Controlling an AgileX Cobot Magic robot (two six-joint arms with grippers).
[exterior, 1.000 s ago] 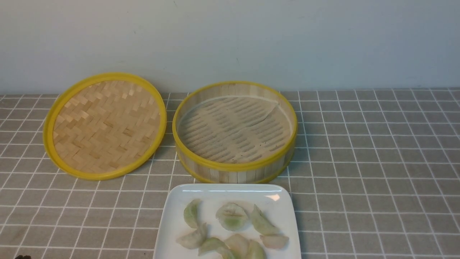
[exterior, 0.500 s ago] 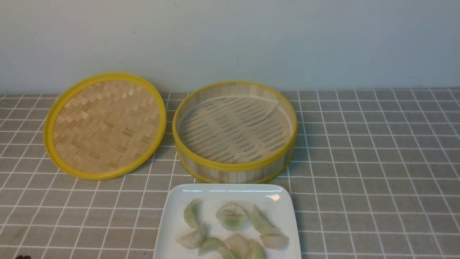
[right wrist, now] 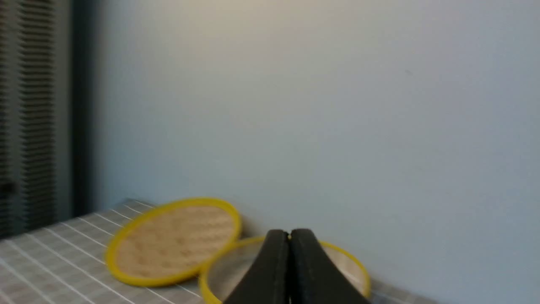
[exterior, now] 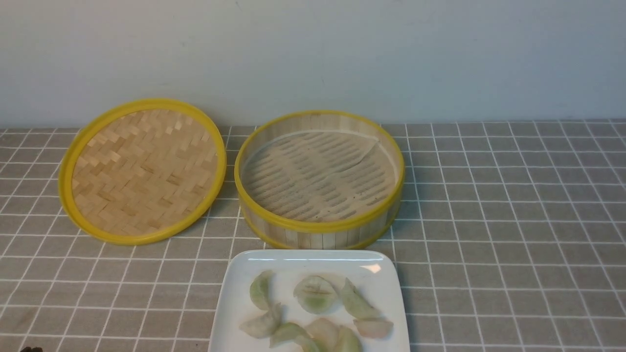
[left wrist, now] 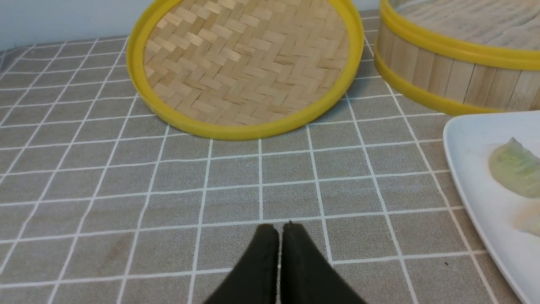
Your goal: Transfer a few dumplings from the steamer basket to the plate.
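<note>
Tablecloth (exterior: 513,220): grey, white grid. Lid (exterior: 142,171) lies left of the steamer basket (exterior: 320,225), which holds no dumplings. Plate (exterior: 234,298) sits just in front of the basket, carrying all dumplings (exterior: 315,296). Left gripper (left wrist: 280,236) clenched on nothing, low over cloth; right gripper (right wrist: 290,240) likewise clenched, raised

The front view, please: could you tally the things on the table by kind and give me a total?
Dumplings: 8 in view, all on the plate, which the frame edge cuts off
Plate: 1
Basket: 1, with no dumplings in it
Lid: 1
Total: 11
</note>
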